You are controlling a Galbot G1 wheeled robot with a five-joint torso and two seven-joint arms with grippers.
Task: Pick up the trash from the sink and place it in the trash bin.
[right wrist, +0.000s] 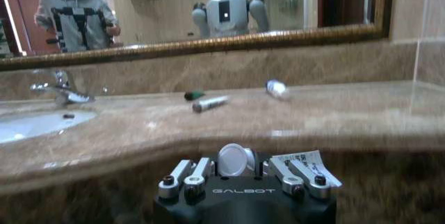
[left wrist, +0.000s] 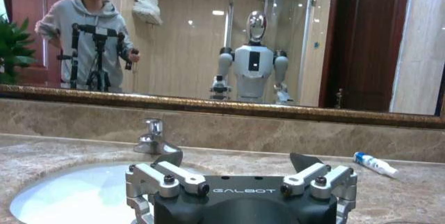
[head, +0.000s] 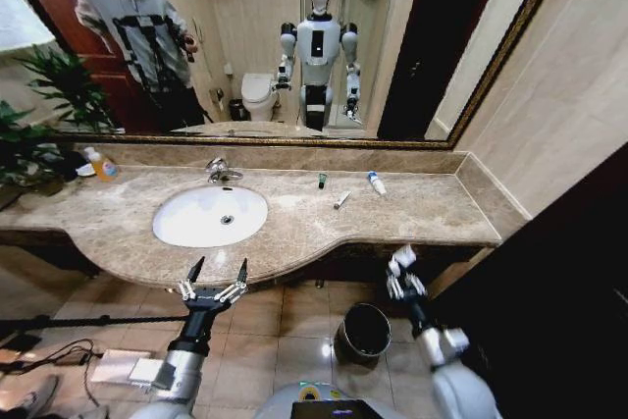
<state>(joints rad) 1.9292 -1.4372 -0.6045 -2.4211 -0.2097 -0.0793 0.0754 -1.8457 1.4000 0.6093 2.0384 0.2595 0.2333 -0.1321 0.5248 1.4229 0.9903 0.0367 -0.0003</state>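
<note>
The white oval sink (head: 209, 215) is set in a beige marble counter (head: 432, 213). On the counter right of it lie trash pieces: a dark-green-capped piece (head: 322, 181), a thin pale stick (head: 341, 200) and a white tube with blue print (head: 377, 183). My right gripper (head: 400, 277) hangs in front of the counter edge, to the right of and beyond the black trash bin (head: 363, 331) on the floor. It is shut on a white piece of trash with a round cap and a printed label. My left gripper (head: 216, 277) is open at the counter's front edge, facing the sink (left wrist: 76, 193).
A chrome faucet (head: 221, 172) stands behind the basin, with an orange soap bottle (head: 101, 164) at the far left by a plant (head: 39, 115). A large mirror (head: 294, 36) backs the counter. Cables and a white block (head: 118, 365) lie on the tiled floor to the left.
</note>
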